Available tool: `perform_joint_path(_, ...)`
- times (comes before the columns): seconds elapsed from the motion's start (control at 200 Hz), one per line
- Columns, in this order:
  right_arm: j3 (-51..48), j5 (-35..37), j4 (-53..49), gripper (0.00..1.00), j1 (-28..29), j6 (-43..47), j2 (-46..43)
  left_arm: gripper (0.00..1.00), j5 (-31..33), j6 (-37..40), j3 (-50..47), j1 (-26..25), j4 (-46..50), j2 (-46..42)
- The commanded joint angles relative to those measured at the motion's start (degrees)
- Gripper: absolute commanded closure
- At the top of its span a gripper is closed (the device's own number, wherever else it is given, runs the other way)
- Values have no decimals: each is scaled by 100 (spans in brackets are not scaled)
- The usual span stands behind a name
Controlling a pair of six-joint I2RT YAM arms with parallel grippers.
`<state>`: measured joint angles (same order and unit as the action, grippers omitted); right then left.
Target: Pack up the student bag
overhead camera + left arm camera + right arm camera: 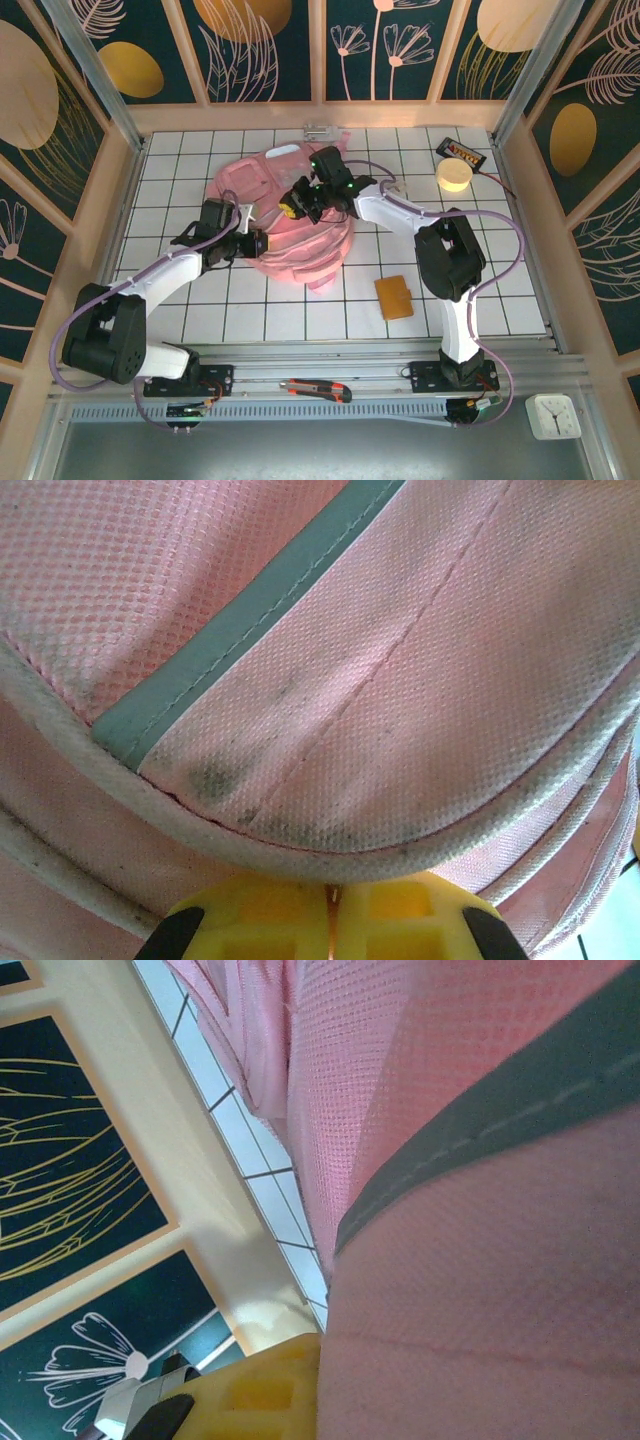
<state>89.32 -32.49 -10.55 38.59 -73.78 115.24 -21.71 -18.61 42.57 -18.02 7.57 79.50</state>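
Left gripper (330, 895) sits clenched at the white edge of the student bag (310, 250) — right gripper (297, 203) pinches its cloth (bare tiles (250, 310) beside it).

From above, the backpack (290, 215) hides the left end effector's (262, 243) fingertips at centre left, and the pale item (322, 130) at top centre is too small to identify. The left wrist view's bottom edge cuts off the yellow fingers (400, 920). In the right wrist view, pink fabric covers one finger of the right end effector (320, 1380).
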Motion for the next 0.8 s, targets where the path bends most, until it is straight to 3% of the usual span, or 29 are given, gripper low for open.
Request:
perform_joint_path(0.0, -160, -83, 141, 100, -79, 107, -356, 100, 263, 154, 205, -2, 315, -31)
perform_joint_path(0.25, -431, 6, 83, 100, -300, 321, -640, 100, 953, 712, 530, 12, 1407, -154)
perform_joint_path(0.44, -678, -3, 112, 100, -472, 407, -858, 100, 1052, 744, 671, 51, 1621, -159)
perform_joint_path(0.791, -765, -217, -7, 100, -554, 707, -995, 100, 1968, 806, 1026, 595, 1848, 172)
